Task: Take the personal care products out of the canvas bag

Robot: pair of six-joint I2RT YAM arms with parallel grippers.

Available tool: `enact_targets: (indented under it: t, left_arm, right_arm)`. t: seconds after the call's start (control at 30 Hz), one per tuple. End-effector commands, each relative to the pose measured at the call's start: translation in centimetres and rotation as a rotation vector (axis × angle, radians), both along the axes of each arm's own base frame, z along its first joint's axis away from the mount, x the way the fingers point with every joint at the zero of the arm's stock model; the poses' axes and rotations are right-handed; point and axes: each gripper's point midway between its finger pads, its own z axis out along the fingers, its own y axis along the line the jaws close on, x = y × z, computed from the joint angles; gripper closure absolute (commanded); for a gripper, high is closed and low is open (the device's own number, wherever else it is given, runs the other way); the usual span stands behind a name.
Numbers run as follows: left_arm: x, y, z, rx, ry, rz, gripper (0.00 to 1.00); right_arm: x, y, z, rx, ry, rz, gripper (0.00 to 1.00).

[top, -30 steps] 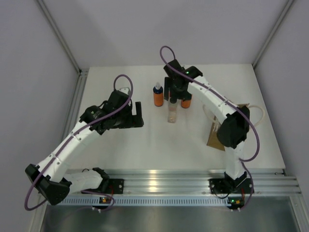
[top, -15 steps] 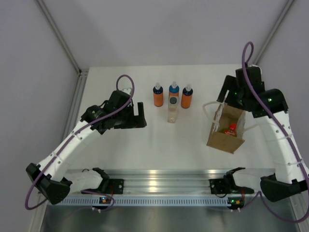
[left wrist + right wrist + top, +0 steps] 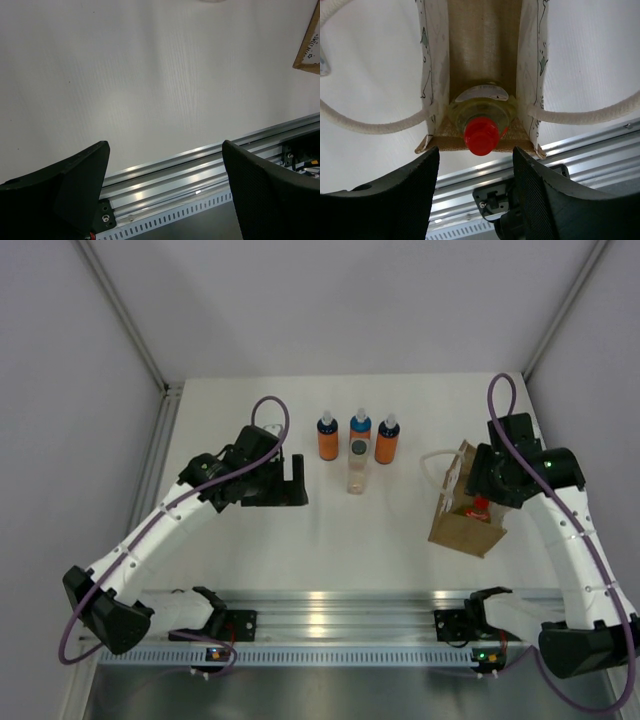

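Right hand (image 3: 475, 156) hung over the open top of the canvas bag (image 3: 462, 528), fingers apart, gripping nothing. Yellow-green red-capped bottle (image 3: 481, 112) stood inside the bag at one end (cap up, showing between the two fingers in the wrist view). Bag stood on the table (image 3: 330, 540), right side. Three orange bottles (image 3: 360, 436) stood in a row at back centre, with the greyish bottle (image 3: 355, 472) just in front of the middle one. Left hand (image 3: 165, 150) was also spread and empty, above the table left of the bottles.
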Motion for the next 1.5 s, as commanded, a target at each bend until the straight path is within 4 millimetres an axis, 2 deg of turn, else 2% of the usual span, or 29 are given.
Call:
enact_targets:
  t: [0.0, 0.13, 0.4, 0.57, 0.9, 1.47]
  left_arm:
    - [0.7, -0.8, 1.0, -0.028, -0.049, -0.036, 0.02]
    - [0.9, -0.6, 1.2, -0.014, -0.066, -0.04, 0.02]
    - [1.0, -0.4, 1.4, -0.007, -0.078, -0.038, 0.02]
    - [0.9, -0.3, 1.5, -0.008, -0.081, -0.039, 0.02]
    - [1.0, -0.5, 1.3, -0.011, -0.072, -0.034, 0.02]
    - [0.9, -0.7, 0.9, -0.014, -0.053, -0.041, 0.02]
  right_arm:
    - [-0.2, 0.1, -0.4, 0.025, 0.004, 0.017, 0.42]
    - [-0.1, 0.3, -1.1, 0.035, 0.028, 0.016, 0.44]
    - [0.1, -1.2, -2.7, -0.004, 0.054, -0.02, 0.47]
    - [0.6, -1.2, -3.4, 0.011, 0.052, -0.016, 0.51]
    - [1.2, -1.2, -3.0, 0.007, 0.05, 0.001, 0.58]
    - [2.2, -1.0, -1.6, 0.011, 0.014, 0.015, 0.58]
